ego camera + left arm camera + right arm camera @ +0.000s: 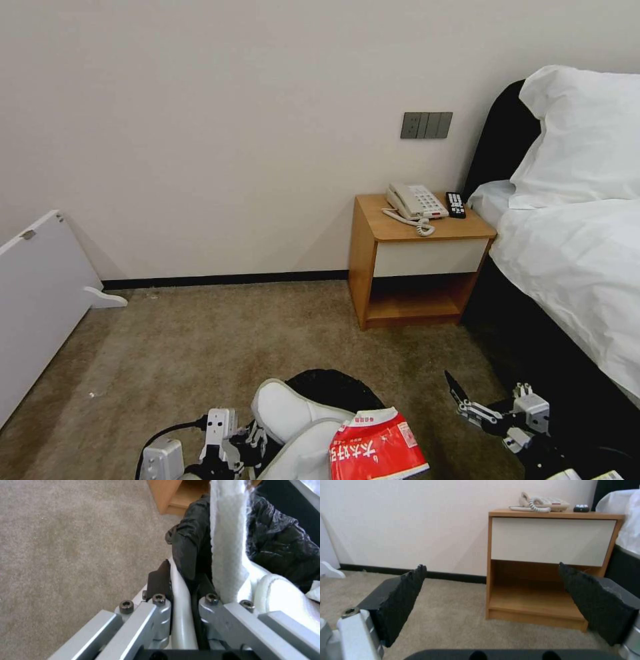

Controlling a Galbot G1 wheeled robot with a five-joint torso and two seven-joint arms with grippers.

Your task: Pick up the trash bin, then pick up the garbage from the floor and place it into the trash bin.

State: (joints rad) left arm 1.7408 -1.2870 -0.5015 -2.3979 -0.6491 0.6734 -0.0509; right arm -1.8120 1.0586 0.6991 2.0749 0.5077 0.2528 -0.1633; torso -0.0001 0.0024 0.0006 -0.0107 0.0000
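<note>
1. Trash bin [333,390], black-lined, sitting low at the robot's front, carrying white slippers [287,410] and a red snack packet [375,445].
2. Left end effector [181,597] clamping the bin rim.
3. Right end effector [493,592] hanging spread apart, facing the nightstand [550,562].

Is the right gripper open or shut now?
Open: the right gripper has its pads far apart, nothing between them.
</note>
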